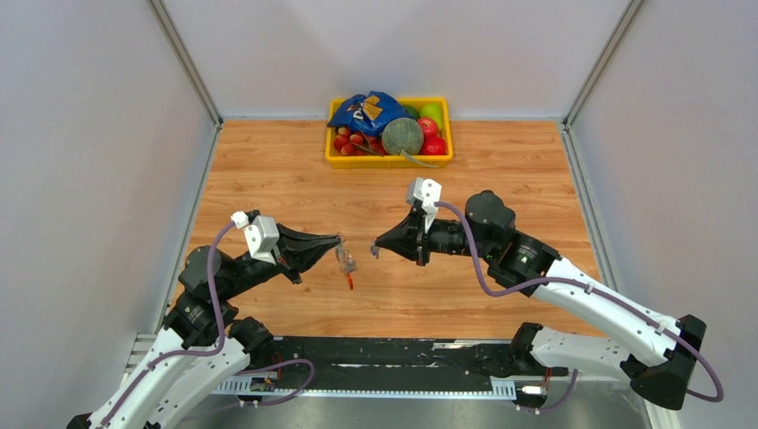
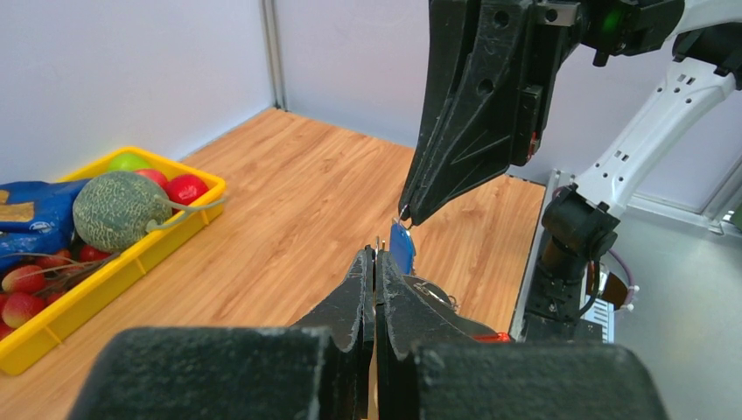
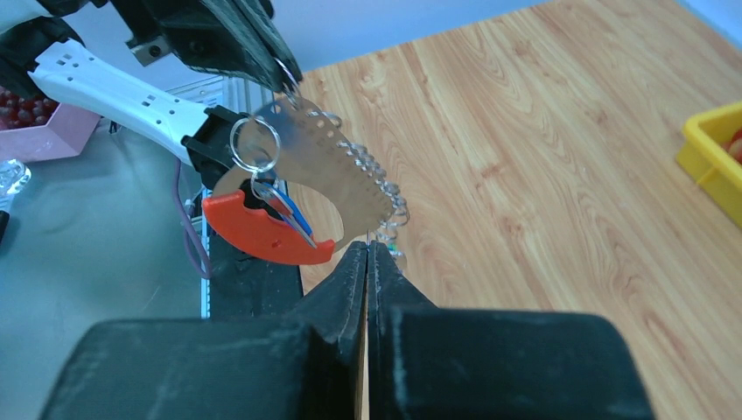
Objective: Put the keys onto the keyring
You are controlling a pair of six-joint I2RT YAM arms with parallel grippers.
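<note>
Above the counter's point(image 1: 268, 161) near middle, the keyring point(image 3: 262, 232) dangles from my left claw point(image 1: 336, 241), which is clamped on it so its loop faces right. Just beside it, my right claw point(image 1: 376, 249) pinches a blue key point(image 2: 402, 248), apparently lined up for threading. A second key point(image 3: 287, 210) looks already hung.

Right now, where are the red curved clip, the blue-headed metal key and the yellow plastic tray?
red curved clip point(image 3: 254, 236), right wrist view, its middle
blue-headed metal key point(image 2: 402, 248), left wrist view, its blue head
yellow plastic tray point(image 1: 375, 162), top external view, near wall
</note>
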